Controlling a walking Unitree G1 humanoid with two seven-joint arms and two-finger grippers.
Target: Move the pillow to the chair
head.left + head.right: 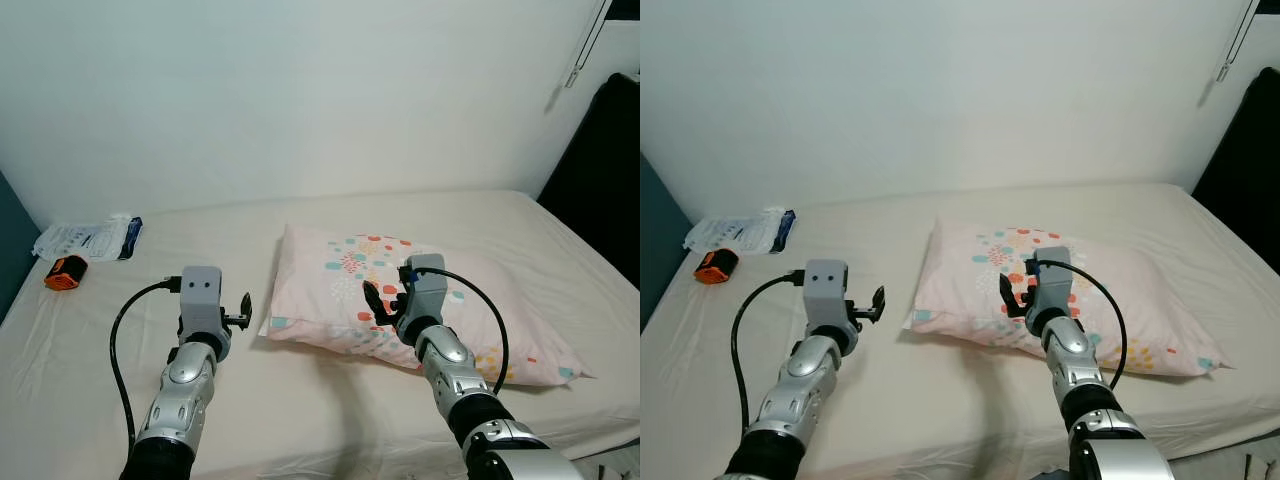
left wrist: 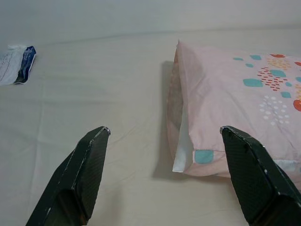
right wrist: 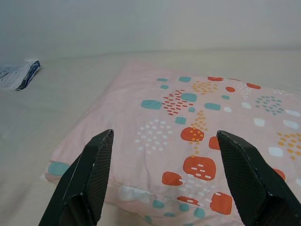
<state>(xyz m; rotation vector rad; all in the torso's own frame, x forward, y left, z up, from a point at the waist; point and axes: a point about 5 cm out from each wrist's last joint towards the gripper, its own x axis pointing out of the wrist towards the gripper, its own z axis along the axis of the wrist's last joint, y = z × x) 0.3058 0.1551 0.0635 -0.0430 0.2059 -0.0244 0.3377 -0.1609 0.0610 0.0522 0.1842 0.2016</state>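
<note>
My right tool (image 1: 383, 300) hovers over the near edge of the pillow (image 1: 470, 300), its two black fingers (image 3: 89, 176) spread wide and holding nothing. The pillow lies flat on the bed (image 1: 300, 400), directly beneath and ahead of that tool: a pale pink case scattered with teal, orange-red and white blotches and clusters of dots, a little teal patch at the near corner. My left tool (image 1: 243, 308) hangs just short of the pillow's open end, fingers (image 2: 80, 174) likewise parted and empty; from its wrist the case's mouth shows a strip of white inner fabric, with the far finger lined up over the pillow's corner. Well beyond my left tool, by the wall, lie a white-and-blue plastic packet (image 1: 90, 240) and a small orange-and-black object (image 1: 65, 272).
</note>
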